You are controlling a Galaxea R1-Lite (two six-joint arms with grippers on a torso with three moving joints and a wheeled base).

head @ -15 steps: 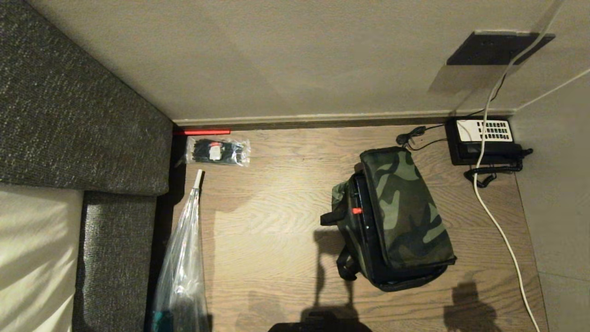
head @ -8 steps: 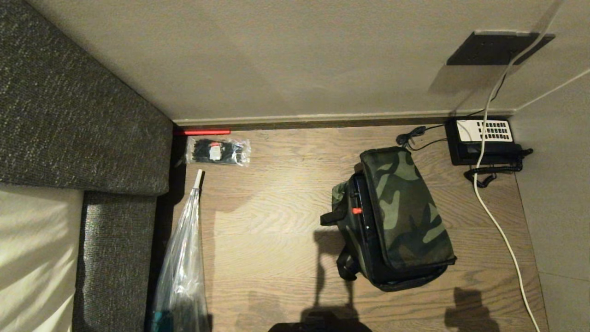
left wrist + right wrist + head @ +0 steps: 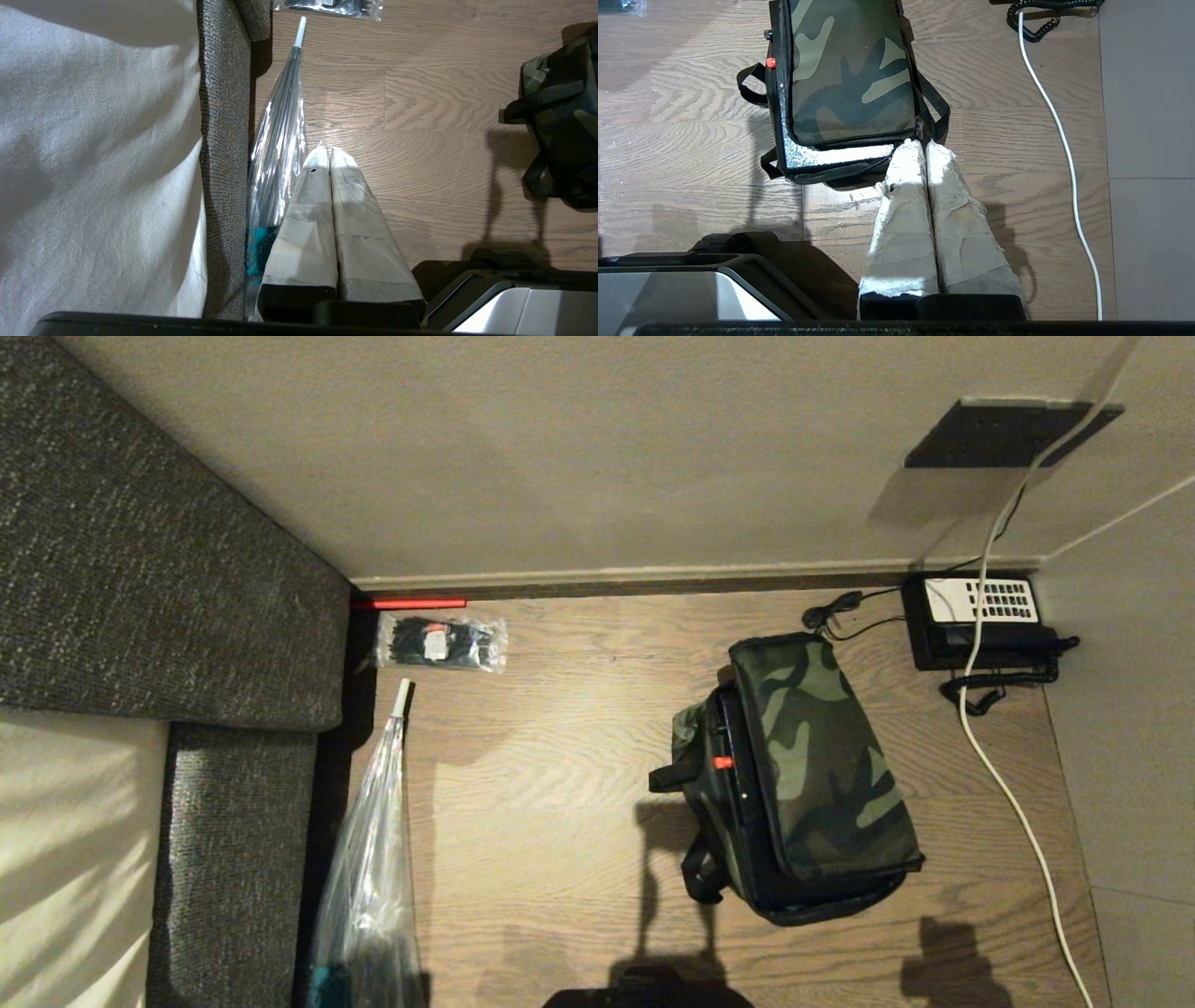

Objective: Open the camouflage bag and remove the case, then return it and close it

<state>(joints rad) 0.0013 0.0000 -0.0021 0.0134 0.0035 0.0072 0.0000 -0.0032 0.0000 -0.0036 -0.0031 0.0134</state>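
The camouflage bag [image 3: 822, 756] stands on the wooden floor right of centre, its green lid lying down over it. Under the lid's edge shows the case [image 3: 733, 747], a black rim with a small red latch [image 3: 722, 763]. In the right wrist view the case's speckled glittery edge [image 3: 831, 156] runs along the near end of the bag [image 3: 850, 74]. My right gripper [image 3: 923, 142] is shut and empty, its taped tips at the bag's near corner, higher up. My left gripper [image 3: 325, 149] is shut and empty, hanging beside the sofa. Neither arm shows in the head view.
A black telephone [image 3: 980, 616] with a white keypad sits in the far right corner, and a white cable [image 3: 1004, 784] trails past the bag. A packet of cable ties [image 3: 441, 642] and a clear-wrapped umbrella [image 3: 369, 859] lie by the grey sofa [image 3: 140, 569]. My base [image 3: 668, 289] is close behind.
The right arm's shadow near the bottom edge has slid slightly lower. The bag, the case and everything else stay where they were.
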